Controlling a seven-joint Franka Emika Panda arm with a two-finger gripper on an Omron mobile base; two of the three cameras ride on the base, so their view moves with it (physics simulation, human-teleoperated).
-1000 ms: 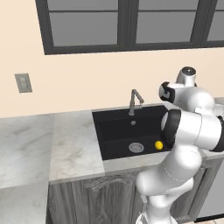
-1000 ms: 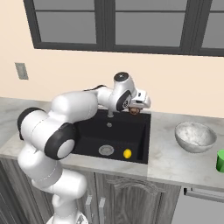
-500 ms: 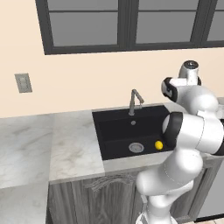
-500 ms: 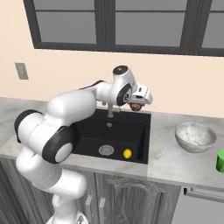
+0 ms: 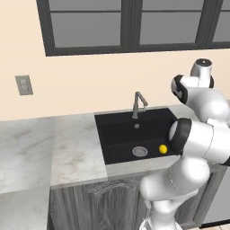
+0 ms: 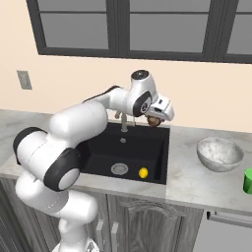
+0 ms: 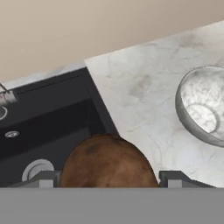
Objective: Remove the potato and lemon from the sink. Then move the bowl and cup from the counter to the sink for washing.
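We take the sink (image 6: 125, 150) as our landmark. Nearest to us, the lemon (image 6: 143, 173) lies on the sink's black floor by the front wall, just right of the round grey drain (image 6: 119, 169); in the left base view the lemon (image 5: 163, 148) sits right of that drain (image 5: 139, 151) as well.

Above the sink's back right corner hangs our gripper (image 6: 156, 120), its jaws spread wide and closed around the potato (image 6: 155, 120), which it holds in the air, clear of the basin. In the hand view the potato (image 7: 108, 163) sits between the two dark fingertips (image 7: 174, 178), over the line where the sink's right rim meets the counter (image 7: 144, 96).

At the sink's back rim stands the grey faucet (image 5: 139, 103), partly behind the arm in the right base view.

On the counter to the right of the sink rests the bowl (image 6: 219, 153), upright and well apart from the basin. Farther right again, at the picture's edge, stands the green cup (image 6: 248, 180), cut off by the frame.
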